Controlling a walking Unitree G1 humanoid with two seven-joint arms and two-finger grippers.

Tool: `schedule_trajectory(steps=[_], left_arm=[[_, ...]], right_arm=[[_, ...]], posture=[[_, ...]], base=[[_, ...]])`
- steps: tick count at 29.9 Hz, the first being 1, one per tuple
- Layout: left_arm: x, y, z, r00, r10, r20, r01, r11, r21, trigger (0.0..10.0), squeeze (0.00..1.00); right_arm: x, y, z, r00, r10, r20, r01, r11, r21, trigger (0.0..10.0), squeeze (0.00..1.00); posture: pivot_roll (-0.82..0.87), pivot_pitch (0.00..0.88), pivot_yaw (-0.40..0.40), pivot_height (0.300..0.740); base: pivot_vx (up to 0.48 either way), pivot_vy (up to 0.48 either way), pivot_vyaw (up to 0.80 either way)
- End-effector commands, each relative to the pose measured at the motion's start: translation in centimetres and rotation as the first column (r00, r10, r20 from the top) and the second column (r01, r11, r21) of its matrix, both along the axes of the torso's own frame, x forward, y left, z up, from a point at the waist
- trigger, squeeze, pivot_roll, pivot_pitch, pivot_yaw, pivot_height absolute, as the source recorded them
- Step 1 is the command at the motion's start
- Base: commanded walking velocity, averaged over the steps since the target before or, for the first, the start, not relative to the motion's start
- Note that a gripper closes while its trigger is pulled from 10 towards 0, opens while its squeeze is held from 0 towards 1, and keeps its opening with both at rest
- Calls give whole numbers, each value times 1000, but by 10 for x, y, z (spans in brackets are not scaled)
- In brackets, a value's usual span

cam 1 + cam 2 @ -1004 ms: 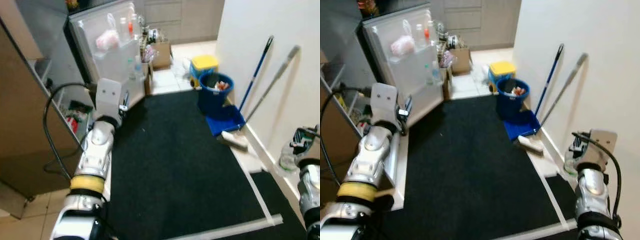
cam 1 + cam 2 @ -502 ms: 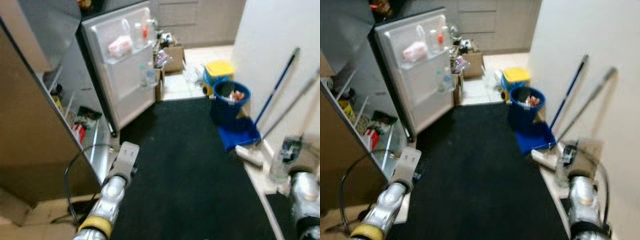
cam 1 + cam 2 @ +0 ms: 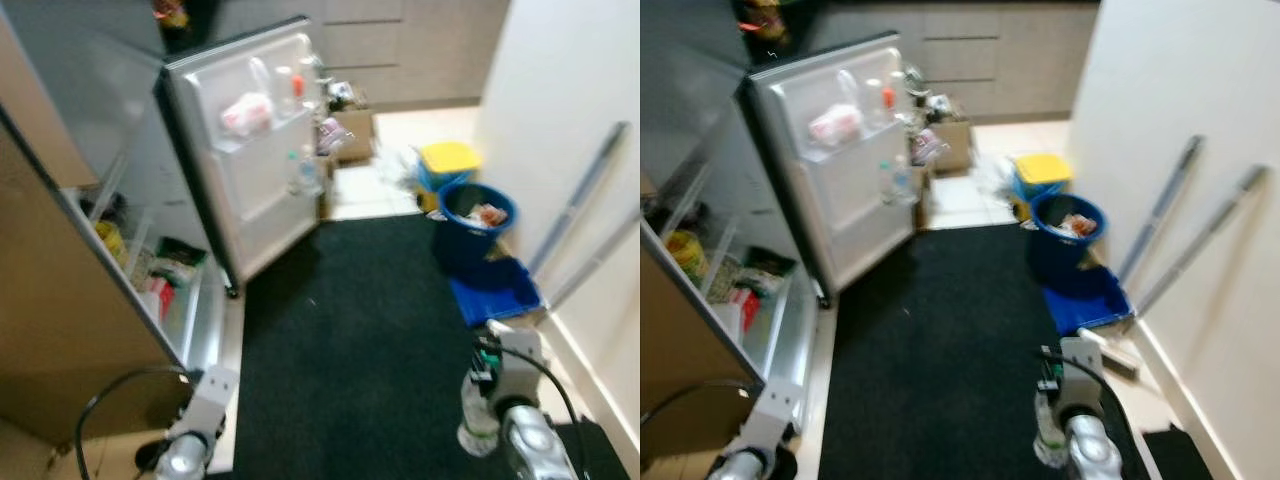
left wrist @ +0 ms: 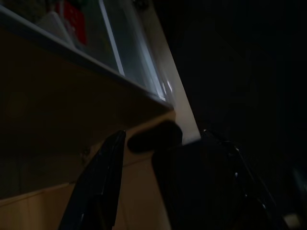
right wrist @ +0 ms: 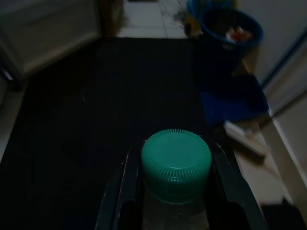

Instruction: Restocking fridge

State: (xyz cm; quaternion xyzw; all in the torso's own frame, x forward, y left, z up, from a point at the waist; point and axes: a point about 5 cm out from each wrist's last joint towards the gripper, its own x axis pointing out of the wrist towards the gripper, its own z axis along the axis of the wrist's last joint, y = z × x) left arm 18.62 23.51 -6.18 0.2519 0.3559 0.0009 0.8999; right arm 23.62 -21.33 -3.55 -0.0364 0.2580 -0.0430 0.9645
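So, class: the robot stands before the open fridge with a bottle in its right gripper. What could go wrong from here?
1. The right gripper holds the clear plastic bottle with the green ribbed cap only near its top; it might slip while walking.
2. The open white fridge door juts over the black carpet; an arm could knock it.

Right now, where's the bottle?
The bottle is in the right tool, low on the robot's right over the black mat, short of the blue bucket.

Head stereo pair looks forward and down from standing height over the black mat (image 3: 350, 330), open fridge (image 3: 250, 150) far left; right wrist view faces far along the mat, sharing the blue bucket (image 5: 230, 24); left wrist view sits close to the floor, dark.
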Motion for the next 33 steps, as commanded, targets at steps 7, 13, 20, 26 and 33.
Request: schedule_trajectory(steps=[7, 13, 20, 26, 33], left_arm=[[-33, 16, -14, 990, -18, -142, 28, 997, 72, 10000, 0], [-34, 16, -15, 990, -35, -136, 46, 995, 84, 10000, 0], [-25, 12, -13, 990, -59, -130, 70, 994, 79, 10000, 0], [-23, 11, -13, 989, -60, -135, 71, 994, 81, 10000, 0], [-28, 12, -16, 986, -60, -153, 73, 994, 86, 10000, 0]], right_arm=[[-14, -1, -11, 998, -7, -63, 6, 1000, -14, 10000, 0], [-54, -14, -34, 968, -127, -216, 132, 991, 11, 10000, 0], [-90, -26, -49, 920, -244, -306, 255, 967, -6, 10000, 0], [-93, -24, -50, 920, -225, -322, 232, 972, -16, 10000, 0], [-88, -22, -49, 925, -214, -314, 222, 975, -11, 10000, 0]], posture=[[43, 0, -14, 740], [46, 0, -20, 740], [28, 0, -3, 740], [26, 0, -3, 740], [26, 0, -2, 740]], base=[[368, 0, 0], [365, 0, 0], [362, 0, 0], [366, 0, 0], [365, 0, 0]])
